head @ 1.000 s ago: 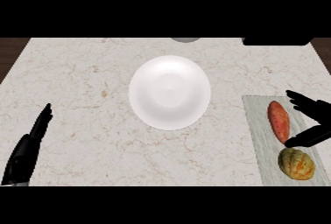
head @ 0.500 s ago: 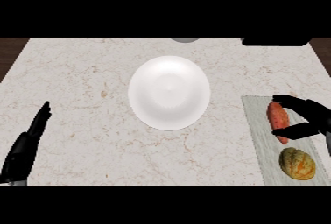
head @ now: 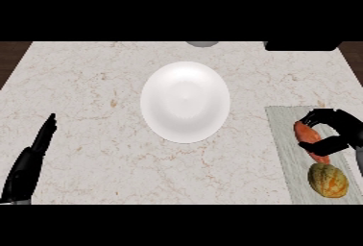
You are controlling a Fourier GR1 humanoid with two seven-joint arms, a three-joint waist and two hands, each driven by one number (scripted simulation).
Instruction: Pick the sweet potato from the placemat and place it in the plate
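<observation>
The orange-red sweet potato (head: 308, 135) lies on the pale grey placemat (head: 284, 144) at the right of the counter. My right hand (head: 339, 129) is curled round it, fingers over its far end and thumb across its near end. The white plate (head: 185, 101) stands in the middle of the counter, to the left of the placemat, with nothing on it. My left hand (head: 32, 161) rests open at the lower left, fingers pointing up.
A tan ribbed melon-like fruit (head: 327, 180) lies on the placemat just in front of the sweet potato. A dark object (head: 300, 45) and a grey round thing (head: 202, 43) sit at the counter's far edge.
My right hand has moved left onto the sweet potato and its fingers and thumb have curled round it. The left hand has shifted slightly.
</observation>
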